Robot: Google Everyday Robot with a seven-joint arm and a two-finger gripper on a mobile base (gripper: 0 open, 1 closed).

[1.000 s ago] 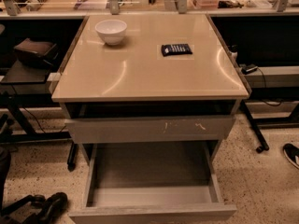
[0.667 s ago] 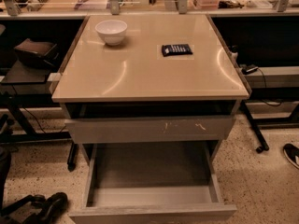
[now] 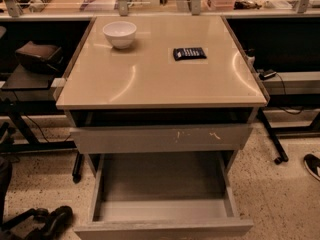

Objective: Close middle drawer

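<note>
The middle drawer (image 3: 162, 196) is pulled far out at the bottom of the grey cabinet. It is wide and shallow with a bare grey box inside, and its plain flat front (image 3: 165, 230) lies at the lower edge of the view. Above it sits a taller grey drawer front with pale scratch marks (image 3: 160, 138), pushed in. A dark shape at the lower left corner looks like the base of a chair (image 3: 47, 221). It is low, near the floor, left of the open drawer and apart from it.
The beige cabinet top (image 3: 160, 79) carries a white bowl (image 3: 120, 34) and a small black object (image 3: 189, 53). Dark desks stand on both sides, with a table leg and caster at the right (image 3: 277, 156). A shoe (image 3: 312, 165) lies on the speckled floor.
</note>
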